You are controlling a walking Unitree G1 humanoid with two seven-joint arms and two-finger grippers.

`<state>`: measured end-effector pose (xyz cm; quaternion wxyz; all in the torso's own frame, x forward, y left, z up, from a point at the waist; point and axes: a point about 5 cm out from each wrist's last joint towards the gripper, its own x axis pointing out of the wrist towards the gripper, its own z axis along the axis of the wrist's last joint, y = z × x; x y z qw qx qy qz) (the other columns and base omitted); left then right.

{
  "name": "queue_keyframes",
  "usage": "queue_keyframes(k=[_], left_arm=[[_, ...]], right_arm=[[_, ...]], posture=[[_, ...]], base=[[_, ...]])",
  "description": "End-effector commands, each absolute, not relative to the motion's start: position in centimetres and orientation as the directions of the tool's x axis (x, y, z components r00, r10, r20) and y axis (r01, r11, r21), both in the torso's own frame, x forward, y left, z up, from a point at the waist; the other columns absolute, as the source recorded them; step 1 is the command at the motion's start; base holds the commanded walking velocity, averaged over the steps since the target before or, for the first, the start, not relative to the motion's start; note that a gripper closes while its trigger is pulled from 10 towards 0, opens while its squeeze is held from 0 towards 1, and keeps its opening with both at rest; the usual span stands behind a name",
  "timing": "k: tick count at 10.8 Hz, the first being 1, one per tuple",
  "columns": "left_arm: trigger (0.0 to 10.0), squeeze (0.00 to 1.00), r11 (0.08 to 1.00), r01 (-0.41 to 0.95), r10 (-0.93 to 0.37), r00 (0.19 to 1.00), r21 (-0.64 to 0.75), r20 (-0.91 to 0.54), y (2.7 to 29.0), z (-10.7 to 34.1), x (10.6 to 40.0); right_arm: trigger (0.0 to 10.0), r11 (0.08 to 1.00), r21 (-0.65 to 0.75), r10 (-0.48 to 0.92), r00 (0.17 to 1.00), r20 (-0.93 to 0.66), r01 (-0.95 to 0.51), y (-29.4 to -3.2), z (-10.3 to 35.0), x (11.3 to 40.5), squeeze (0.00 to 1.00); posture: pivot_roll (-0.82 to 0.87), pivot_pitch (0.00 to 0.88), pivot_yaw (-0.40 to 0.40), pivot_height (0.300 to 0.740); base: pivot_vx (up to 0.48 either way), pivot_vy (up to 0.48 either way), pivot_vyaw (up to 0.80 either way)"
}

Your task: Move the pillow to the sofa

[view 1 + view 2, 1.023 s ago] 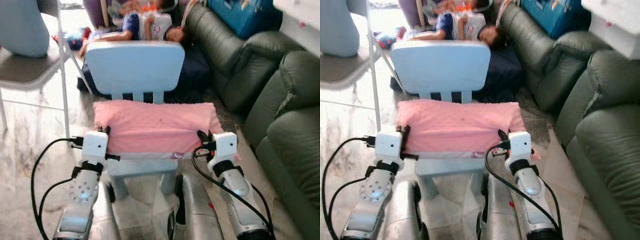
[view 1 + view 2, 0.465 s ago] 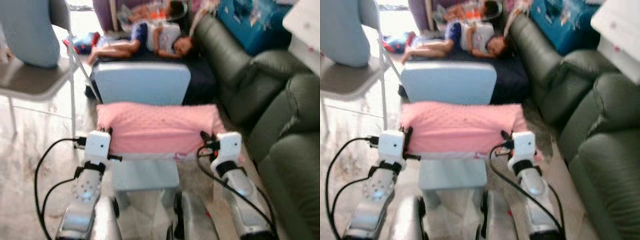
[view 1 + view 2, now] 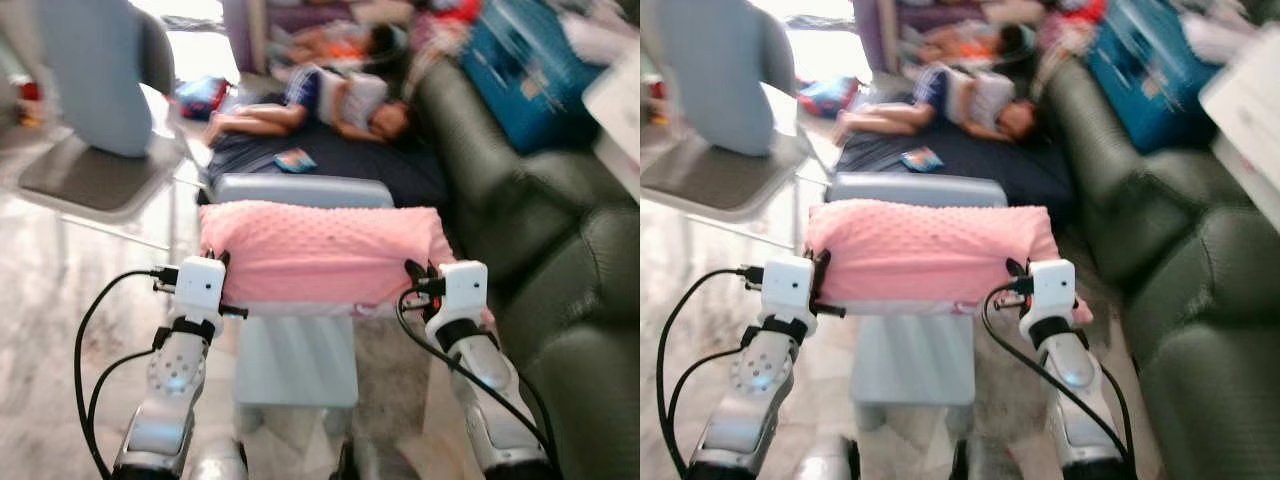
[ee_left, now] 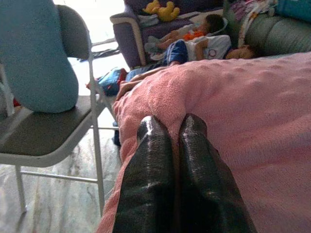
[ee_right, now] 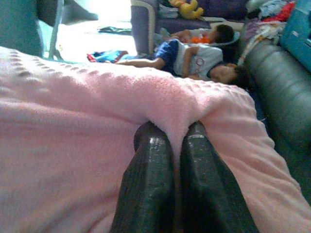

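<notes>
Left wrist view: two black fingers pinched tight on a fold of the pink pillow, no gap between them. Same story at the other wrist, the fingers pressed together with a ridge of pink fabric caught between. Pull back to the head views and there is the left gripper clamped on the pillow's left end, the right gripper on its right end, and the pillow slung between them, up off the seat of the little blue chair and level with the top of its backrest. So the pick-up looks done. What's left is the carry: the dark green sofa sits off to the robot's right, close beside the pillow's right end. Beyond the chair a person lies on a dark mat, and a grey folding chair stands to the left.
</notes>
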<state>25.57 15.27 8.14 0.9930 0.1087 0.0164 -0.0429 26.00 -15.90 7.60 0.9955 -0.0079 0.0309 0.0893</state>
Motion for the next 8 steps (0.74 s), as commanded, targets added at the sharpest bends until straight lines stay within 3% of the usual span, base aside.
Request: queue_keyframes(k=[1, 8], left_arm=[[10.0, 0.00, 0.971, 0.094, -0.082, 0.995, 0.222, -0.061, 15.2, 7.8, 25.4], [10.0, 0.00, 0.980, 0.154, -0.143, 0.986, 0.126, -0.092, 14.0, 7.8, 25.1]], right_arm=[[10.0, 0.991, -0.014, 0.135, 0.990, -0.036, -0.135, -17.0, 8.3, 26.1, 0.00], [10.0, 0.993, 0.009, 0.118, 0.992, -0.050, -0.117, -17.1, 8.2, 25.8, 0.00]], posture=[[-0.04, 0.000, -0.079, 0.740], [-0.04, 0.000, -0.082, 0.740]], base=[[0.000, 0.000, 0.00], [0.000, 0.000, 0.00]])
